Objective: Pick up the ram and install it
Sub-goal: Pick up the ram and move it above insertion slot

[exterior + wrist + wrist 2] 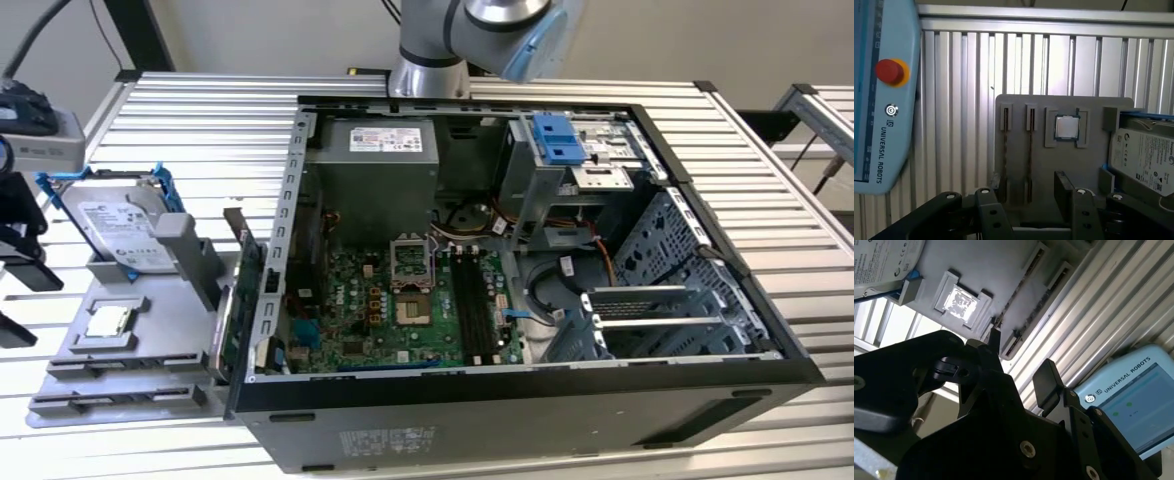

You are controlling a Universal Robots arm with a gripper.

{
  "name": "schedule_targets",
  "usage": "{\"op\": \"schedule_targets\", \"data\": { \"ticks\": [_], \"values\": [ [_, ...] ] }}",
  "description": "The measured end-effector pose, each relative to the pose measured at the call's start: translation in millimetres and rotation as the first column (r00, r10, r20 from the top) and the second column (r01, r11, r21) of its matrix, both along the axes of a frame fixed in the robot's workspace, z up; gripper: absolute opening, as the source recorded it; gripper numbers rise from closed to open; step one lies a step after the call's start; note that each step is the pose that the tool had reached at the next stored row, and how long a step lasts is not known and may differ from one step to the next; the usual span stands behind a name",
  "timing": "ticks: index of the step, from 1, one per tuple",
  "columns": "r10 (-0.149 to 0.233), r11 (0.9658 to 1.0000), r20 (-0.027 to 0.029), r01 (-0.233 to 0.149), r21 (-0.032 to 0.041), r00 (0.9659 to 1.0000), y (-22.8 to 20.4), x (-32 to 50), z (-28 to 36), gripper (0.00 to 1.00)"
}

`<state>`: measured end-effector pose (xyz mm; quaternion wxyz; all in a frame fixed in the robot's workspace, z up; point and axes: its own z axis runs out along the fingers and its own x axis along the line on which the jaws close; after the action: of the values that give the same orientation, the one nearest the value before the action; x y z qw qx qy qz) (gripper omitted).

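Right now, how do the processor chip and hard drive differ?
The processor chip is small and square; the hard drive is much larger and rectangular. The chip lies flat in a recess; the drive is propped at a tilt. The drive wears blue brackets; the chip has none. Both are silver, both on the grey holder.

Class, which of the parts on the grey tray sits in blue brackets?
The silver hard drive, propped at a tilt; the small square processor chip beside it lies flat with no brackets.
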<state>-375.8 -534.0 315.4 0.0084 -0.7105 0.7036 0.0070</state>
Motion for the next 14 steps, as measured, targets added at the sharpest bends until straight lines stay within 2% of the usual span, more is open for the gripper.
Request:
{"op": "schedule_targets", "data": {
  "ticks": [2, 5, 7, 10, 14],
  "values": [
    [-0.005, 1.0, 0.0, 0.005, 0.0032, 1.0, -0.1, 0.1, -1.9, 1.0],
    [-0.006, 1.0, -0.0002, 0.006, 0.0029, 1.0, -0.1, 0.1, -5.2, 1.0],
    [-0.006, 1.0, -0.0003, 0.006, -0.0051, 1.0, 0.0, 0.1, -7.3, 1.0],
    [-0.006, 0.9997, 0.0001, 0.006, -0.0222, 1.0, 0.2, 0.1, -10.4, 1.0],
    [-0.006, 0.9996, 0.0001, 0.006, -0.0284, 1.0, 0.2, 0.0, -17.5, 1.0]
  ]
}}
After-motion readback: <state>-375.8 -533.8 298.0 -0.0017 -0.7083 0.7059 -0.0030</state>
